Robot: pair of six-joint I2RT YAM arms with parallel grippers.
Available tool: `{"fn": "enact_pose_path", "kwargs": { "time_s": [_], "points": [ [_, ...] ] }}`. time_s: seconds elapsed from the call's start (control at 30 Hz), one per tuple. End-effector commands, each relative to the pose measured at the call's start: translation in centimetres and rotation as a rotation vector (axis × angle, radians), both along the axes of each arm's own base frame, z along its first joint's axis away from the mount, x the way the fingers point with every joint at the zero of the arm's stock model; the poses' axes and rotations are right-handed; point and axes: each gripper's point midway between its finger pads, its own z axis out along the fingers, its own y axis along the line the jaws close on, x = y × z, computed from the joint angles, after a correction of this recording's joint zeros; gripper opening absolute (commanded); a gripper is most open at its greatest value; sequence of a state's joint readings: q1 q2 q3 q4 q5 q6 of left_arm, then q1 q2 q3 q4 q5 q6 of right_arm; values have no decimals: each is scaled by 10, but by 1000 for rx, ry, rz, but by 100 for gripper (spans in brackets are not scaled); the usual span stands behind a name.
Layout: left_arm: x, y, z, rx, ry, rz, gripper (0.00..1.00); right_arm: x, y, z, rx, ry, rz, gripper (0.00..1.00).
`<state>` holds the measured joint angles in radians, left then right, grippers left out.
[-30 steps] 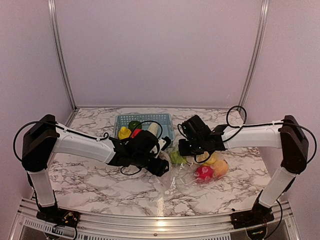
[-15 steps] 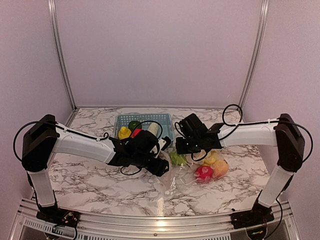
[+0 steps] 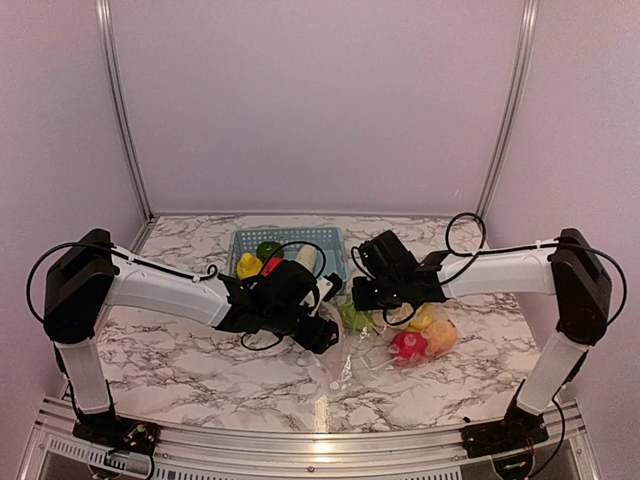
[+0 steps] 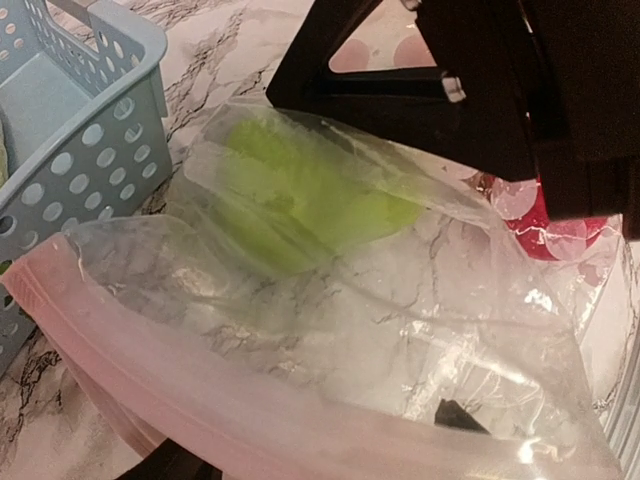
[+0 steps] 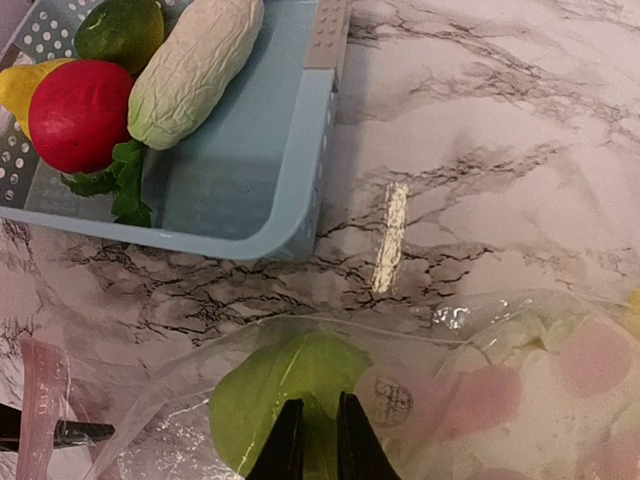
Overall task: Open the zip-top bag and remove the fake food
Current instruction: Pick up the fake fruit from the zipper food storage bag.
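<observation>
The zip-top bag (image 3: 385,345) lies on the marble table right of centre. Inside it are a green fake food (image 3: 352,318), a red one (image 3: 408,345), a yellow one (image 3: 424,317) and an orange one (image 3: 442,336). My left gripper (image 3: 322,338) is open at the bag's pink zipper strip (image 4: 200,385); one dark fingertip (image 4: 458,415) shows through the film. My right gripper (image 5: 312,405) hovers over the bag above the green food (image 5: 270,385), its fingers almost together with nothing visible between them. It also shows in the top view (image 3: 368,300).
The light blue basket (image 3: 290,233) stands behind the grippers and holds a red ball (image 5: 80,115), a pale ridged vegetable (image 5: 195,70), a green fruit (image 5: 120,30) and a yellow piece (image 5: 20,85). Its corner (image 4: 110,120) is close to the bag's left side.
My right gripper has shifted a little to the left, over the green end of the bag. The left arm, the bag and the food have not visibly moved.
</observation>
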<state>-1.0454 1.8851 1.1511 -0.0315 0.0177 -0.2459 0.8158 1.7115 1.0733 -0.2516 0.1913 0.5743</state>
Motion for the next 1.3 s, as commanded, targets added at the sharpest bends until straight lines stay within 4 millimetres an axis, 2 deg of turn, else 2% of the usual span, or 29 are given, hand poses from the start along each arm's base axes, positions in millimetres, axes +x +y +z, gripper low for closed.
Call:
{"fn": "enact_pose_path", "kwargs": {
  "time_s": [0.0,0.2,0.47,0.63,0.77,0.93,1.1,1.27],
  "points": [
    [1,-3,-5,20,-11,-13,75,-26,-8,-14,-63,74,42,11],
    [2,-4,-4,19,-12,-10,76,-32,-10,-4,-71,63,40,12],
    [2,-4,-4,21,-13,-11,77,-20,-38,-23,-109,97,-51,12],
    [2,-4,-4,25,-11,-11,77,-19,-30,-28,-102,108,-22,11],
    [6,1,-5,37,-29,14,77,-20,-24,-25,-97,103,10,10],
    [6,0,-8,38,-27,13,79,-28,-3,-19,-103,86,94,11],
    [9,0,-8,46,-34,19,82,-37,8,-22,-110,86,151,16],
    [11,-1,-11,61,-37,26,83,-38,13,-18,-87,76,169,25]
  ]
}}
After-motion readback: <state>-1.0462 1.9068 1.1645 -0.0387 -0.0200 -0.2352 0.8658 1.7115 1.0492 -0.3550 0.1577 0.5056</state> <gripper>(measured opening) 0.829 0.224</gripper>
